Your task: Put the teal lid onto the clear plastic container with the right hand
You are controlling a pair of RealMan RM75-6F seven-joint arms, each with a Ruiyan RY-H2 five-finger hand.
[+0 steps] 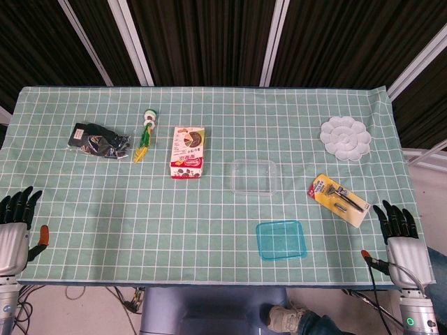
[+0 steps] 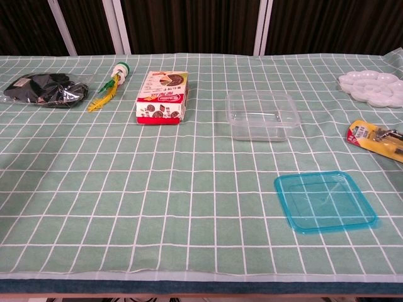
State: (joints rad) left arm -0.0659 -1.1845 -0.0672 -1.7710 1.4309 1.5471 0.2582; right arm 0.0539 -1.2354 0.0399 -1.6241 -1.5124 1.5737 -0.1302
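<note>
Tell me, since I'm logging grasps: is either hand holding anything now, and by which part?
Nothing is held. The left hand and right hand are at the table's near edge, and the teal lid lies untouched.

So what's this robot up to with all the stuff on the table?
Nothing is being handled yet. Both hands rest at the near table edge, the left hand and the right hand, holding nothing. The teal lid lies flat on the checked cloth, apart from the clear plastic container, which sits open and empty just beyond it.
</note>
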